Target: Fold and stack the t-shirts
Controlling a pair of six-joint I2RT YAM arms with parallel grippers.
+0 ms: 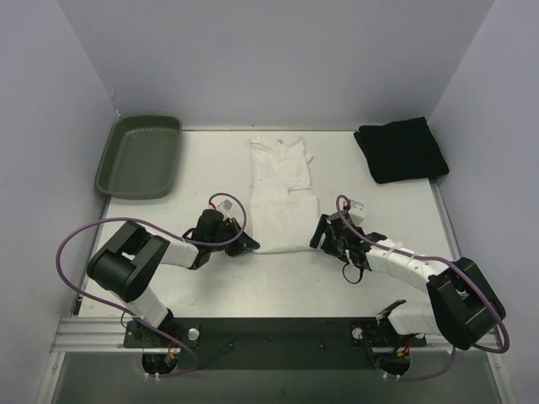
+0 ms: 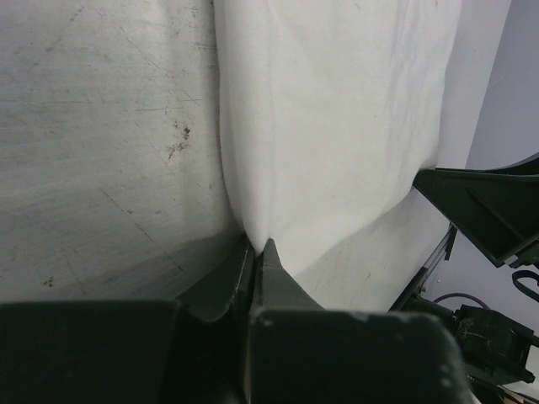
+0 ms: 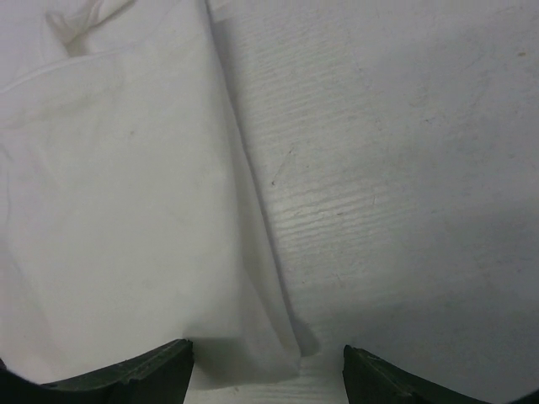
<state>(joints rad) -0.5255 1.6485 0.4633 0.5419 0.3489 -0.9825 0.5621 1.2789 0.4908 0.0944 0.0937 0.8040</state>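
Note:
The white t-shirt (image 1: 282,189) lies folded into a long strip at the middle of the table. The black t-shirt (image 1: 400,150) lies folded at the back right. My left gripper (image 1: 249,244) is at the white shirt's near left corner. In the left wrist view it (image 2: 258,250) is shut on that corner of the white cloth (image 2: 337,126). My right gripper (image 1: 321,231) is at the near right corner. In the right wrist view it (image 3: 266,360) is open, its jaws straddling the corner of the white shirt (image 3: 126,210) without gripping it.
A dark green tray (image 1: 139,156) sits at the back left corner. Grey walls close in the table on the left, back and right. Bare table (image 1: 210,164) lies between the tray and the white shirt.

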